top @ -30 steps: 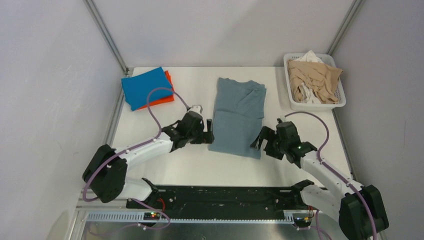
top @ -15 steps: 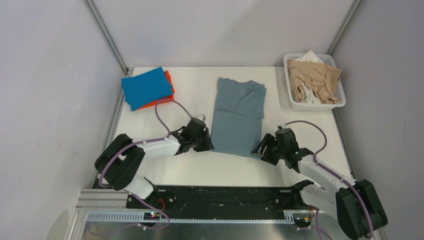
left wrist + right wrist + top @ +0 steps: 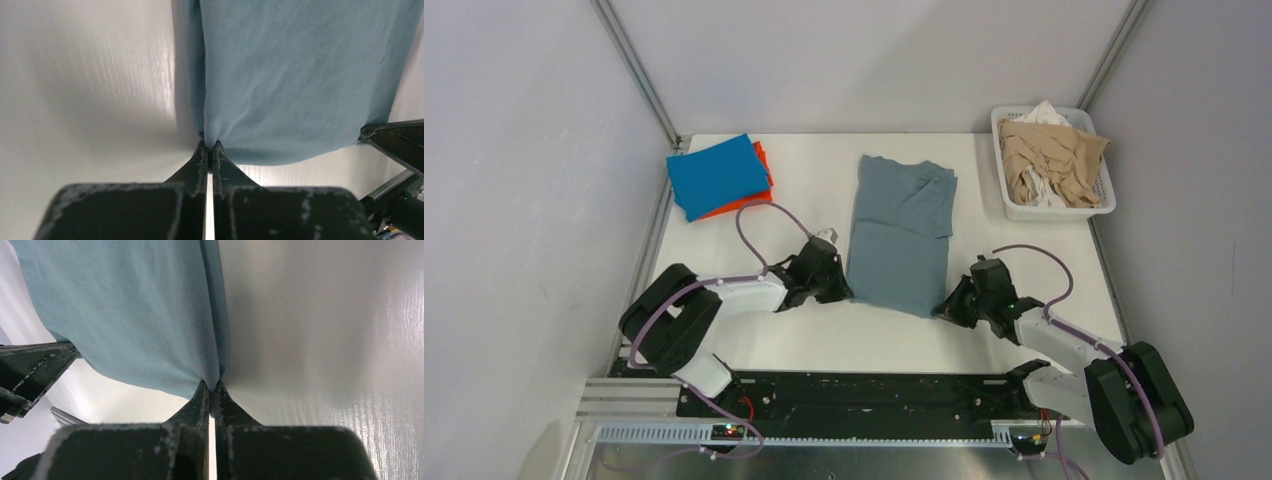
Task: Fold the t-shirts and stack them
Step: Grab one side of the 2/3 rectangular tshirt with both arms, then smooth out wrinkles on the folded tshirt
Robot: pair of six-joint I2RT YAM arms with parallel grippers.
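Grey-blue t-shirt [image 3: 902, 232] lies folded in a long strip on the bench [image 3: 824, 180], and both arms are on it: left gripper [image 3: 842, 290] clamped on its near left corner, right gripper [image 3: 944, 308] pinching its near right corner (cloth puckers at each closed tip). Far left of it, blue t-shirt [image 3: 716, 175] tops orange t-shirt [image 3: 736, 208]; far right, a white basket [image 3: 1009, 205] holds beige and white garments [image 3: 1052, 152].
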